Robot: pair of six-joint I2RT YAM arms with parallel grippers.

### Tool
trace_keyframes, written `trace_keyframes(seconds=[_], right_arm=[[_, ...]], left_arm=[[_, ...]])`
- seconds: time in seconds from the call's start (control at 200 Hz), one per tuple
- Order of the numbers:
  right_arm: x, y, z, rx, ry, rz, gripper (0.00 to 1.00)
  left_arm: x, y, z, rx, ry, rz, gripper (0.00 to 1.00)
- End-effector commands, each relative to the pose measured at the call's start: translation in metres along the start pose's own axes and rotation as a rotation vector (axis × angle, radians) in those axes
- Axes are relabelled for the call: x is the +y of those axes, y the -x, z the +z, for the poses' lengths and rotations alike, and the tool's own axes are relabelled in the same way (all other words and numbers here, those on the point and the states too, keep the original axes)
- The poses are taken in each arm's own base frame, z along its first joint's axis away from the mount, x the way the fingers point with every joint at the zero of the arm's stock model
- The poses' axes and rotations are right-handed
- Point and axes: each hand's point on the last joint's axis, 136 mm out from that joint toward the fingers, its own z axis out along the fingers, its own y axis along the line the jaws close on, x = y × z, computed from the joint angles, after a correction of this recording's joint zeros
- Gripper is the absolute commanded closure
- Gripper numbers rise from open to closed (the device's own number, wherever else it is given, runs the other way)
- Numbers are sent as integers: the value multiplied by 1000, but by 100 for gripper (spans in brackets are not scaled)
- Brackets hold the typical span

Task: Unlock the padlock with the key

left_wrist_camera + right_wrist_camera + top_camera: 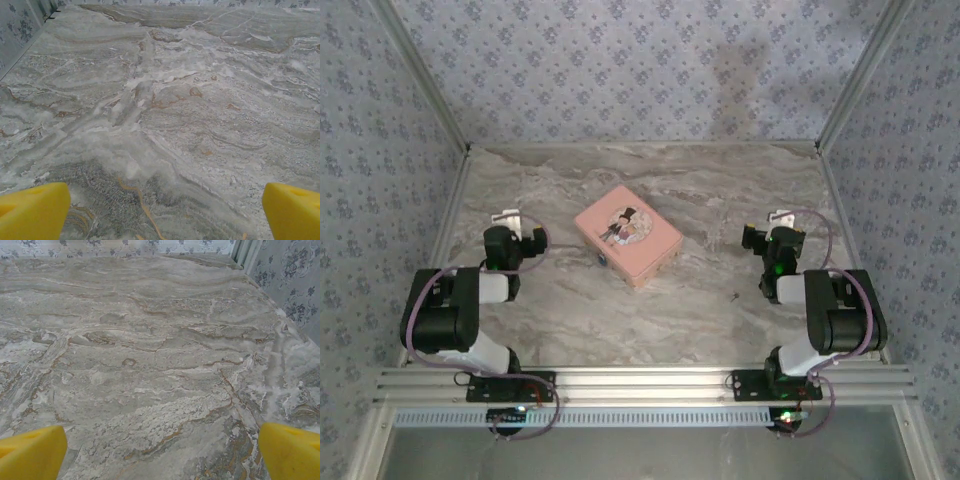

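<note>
Tabletop: grey-beige marbled stone-look tabletop (550, 300), blue-grey floral walls (640, 60) on left, far & right sides.
Tin: pink rectangular tin box w/ cartoon couple on lid (627, 237), mid tabletop, turned at an angle, lid up.
Padlock: tiny bluish-grey metal padlock (602, 258), hanging on clasp at middle of tin's near-left side. Too small to see shackle state.
Key: tiny slim dark metal key (733, 295), flat on bare tabletop, near-right of tin, btwn tin & right arm; well apart from padlock.
Left arm: black-and-white left arm (455, 310), folded at near left, wrist aimed at far side, left of tin.
Left fingers: yellow-tipped left fingers (30, 210), spread wide, 1 tip in each bottom corner of wrist view, nothing held; bare tabletop btwn them.
Right arm: black-and-white right arm (835, 310), folded at near right, right of key.
Right fingers: yellow-tipped right fingers (30, 452), spread wide, hold nothing; bare tabletop btwn tips.
</note>
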Motion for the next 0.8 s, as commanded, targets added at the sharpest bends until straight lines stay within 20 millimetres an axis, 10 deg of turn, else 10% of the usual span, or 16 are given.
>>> trace_keyframes(seconds=[0.0, 0.795], right_arm=[[-3, 3, 0, -17, -20, 3, 0], [-3, 9, -3, -18, -33, 0, 0]], left_arm=[[-1, 9, 1, -20, -11, 12, 2], [0, 12, 1, -22, -3, 7, 2]])
